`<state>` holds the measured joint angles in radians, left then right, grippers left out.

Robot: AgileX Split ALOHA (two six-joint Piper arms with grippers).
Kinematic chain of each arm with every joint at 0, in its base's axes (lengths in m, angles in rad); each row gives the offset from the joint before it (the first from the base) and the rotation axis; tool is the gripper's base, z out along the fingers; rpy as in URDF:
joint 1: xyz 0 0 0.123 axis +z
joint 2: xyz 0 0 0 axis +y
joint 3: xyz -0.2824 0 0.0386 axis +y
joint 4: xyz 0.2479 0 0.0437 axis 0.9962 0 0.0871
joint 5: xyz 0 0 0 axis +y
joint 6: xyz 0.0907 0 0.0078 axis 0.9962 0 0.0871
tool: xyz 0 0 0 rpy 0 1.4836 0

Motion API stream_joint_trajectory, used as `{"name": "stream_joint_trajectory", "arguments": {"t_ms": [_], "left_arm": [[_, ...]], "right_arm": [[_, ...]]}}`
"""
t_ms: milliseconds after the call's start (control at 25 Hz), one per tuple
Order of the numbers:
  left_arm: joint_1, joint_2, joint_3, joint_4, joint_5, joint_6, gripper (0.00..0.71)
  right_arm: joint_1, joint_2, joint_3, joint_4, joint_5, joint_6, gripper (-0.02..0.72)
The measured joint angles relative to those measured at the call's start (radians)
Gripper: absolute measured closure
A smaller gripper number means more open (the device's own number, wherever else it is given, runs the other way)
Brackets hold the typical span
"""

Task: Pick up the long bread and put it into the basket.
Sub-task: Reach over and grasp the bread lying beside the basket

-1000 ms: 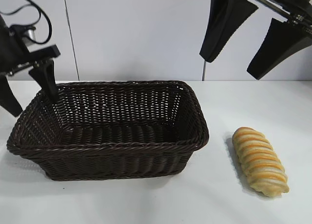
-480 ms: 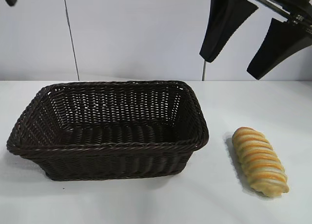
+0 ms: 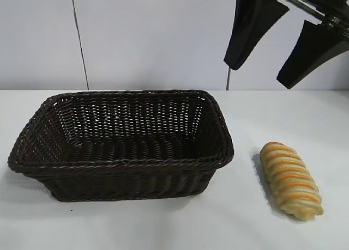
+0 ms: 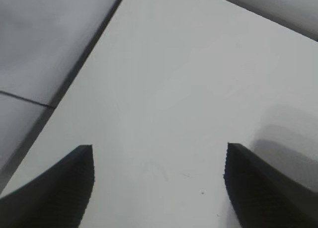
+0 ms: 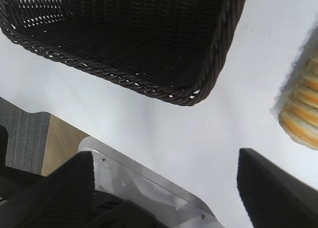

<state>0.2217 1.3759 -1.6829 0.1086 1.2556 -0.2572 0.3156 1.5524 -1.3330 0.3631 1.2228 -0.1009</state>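
Note:
The long bread (image 3: pixel 290 179), pale tan with orange-brown stripes, lies on the white table at the right front. Its end also shows in the right wrist view (image 5: pixel 303 113). The dark brown wicker basket (image 3: pixel 120 162) stands left of it and is empty; it also shows in the right wrist view (image 5: pixel 149 89). My right gripper (image 3: pixel 256 78) hangs open high above the table, behind and above the bread, holding nothing. My left gripper (image 4: pixel 158 158) is out of the exterior view; its own view shows it open over bare white table.
The white table top (image 3: pixel 240 223) reaches to a grey wall behind. In the right wrist view the table's front edge (image 5: pixel 149 176) and floor (image 5: pixel 59 138) show below the basket.
My left gripper, which was at the basket's far left corner, has lifted up and out of the exterior view. My right gripper, the bread and the basket have not moved.

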Motion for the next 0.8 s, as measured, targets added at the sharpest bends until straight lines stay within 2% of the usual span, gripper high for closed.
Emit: {"name": "stream_joint_trajectory", "arguments": {"t_ms": [280,440,600,800], "left_arm": [[0.001,-0.361,0.002,-0.08,0.013,0.134,0.177],[0.001,-0.544,0.074,-0.12,0.018,0.183,0.177],[0.001,-0.767,0.244,-0.103,0.024,0.21,0.177],[0.001,-1.066,0.54,-0.168,0.03,0.212,0.177]], "right_arm": [[0.0,0.0,0.0,-0.001,0.0,0.0,0.16],[0.0,0.0,0.0,-0.001,0.0,0.0,0.16],[0.0,0.0,0.0,-0.006,0.0,0.0,0.16],[0.0,0.0,0.0,-0.007,0.0,0.0,0.16]]}}
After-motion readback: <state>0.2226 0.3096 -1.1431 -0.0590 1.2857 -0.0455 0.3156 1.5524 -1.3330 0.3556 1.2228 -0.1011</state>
